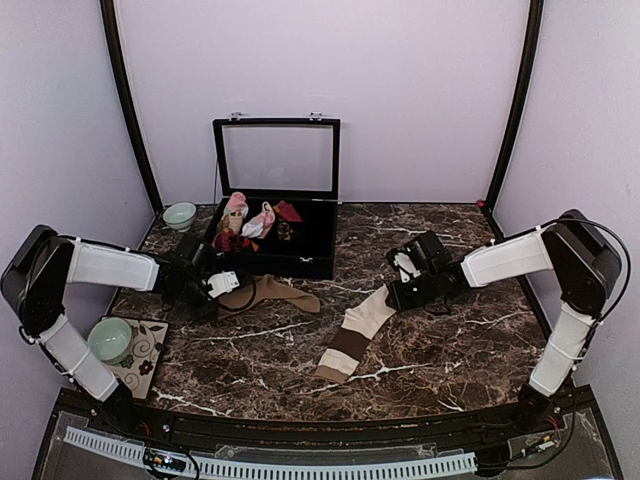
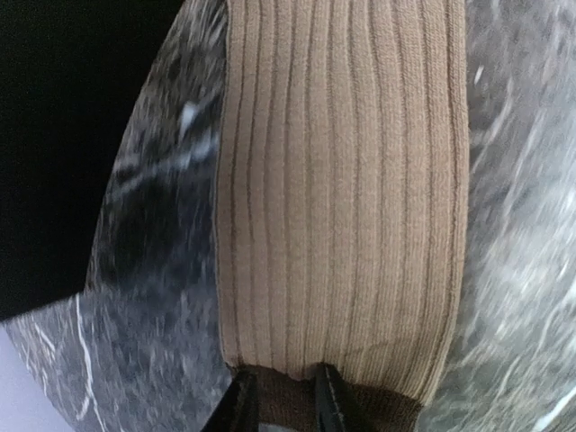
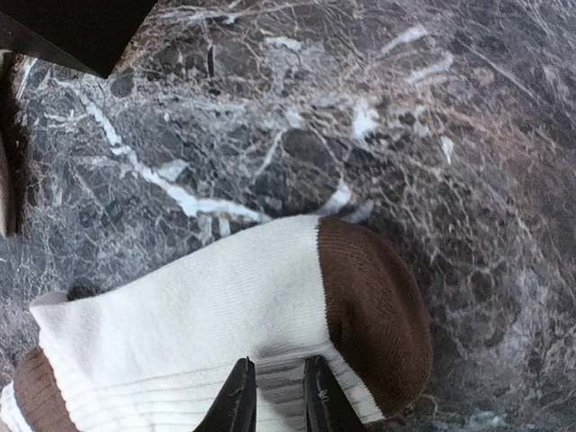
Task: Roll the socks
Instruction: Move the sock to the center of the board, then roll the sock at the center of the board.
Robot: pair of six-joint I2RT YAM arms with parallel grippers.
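Left gripper: fingers pinched close on the dark brown cuff of the tan sock, grasping it. Right gripper: fingers also narrow, clamped on a shadowed fold of the cream sock just beside its brown toe patch.

Count on the marble table: one tan sock shape, one cream shape; can't tell if either is a doubled pair. One open black case far centre, two pink-and-white bundles plus dark red ones inside. Two bowls: small bowl far left, larger bowl near left on a patterned mat.

Wrist views give the grips and fabric: tan is fine vertical rib, lying flat. Only the top view gives the layout: tan sock just near of the case, left of centre; cream sock centre-right, running diagonally near-left from the right gripper, with brown bands at its near end.
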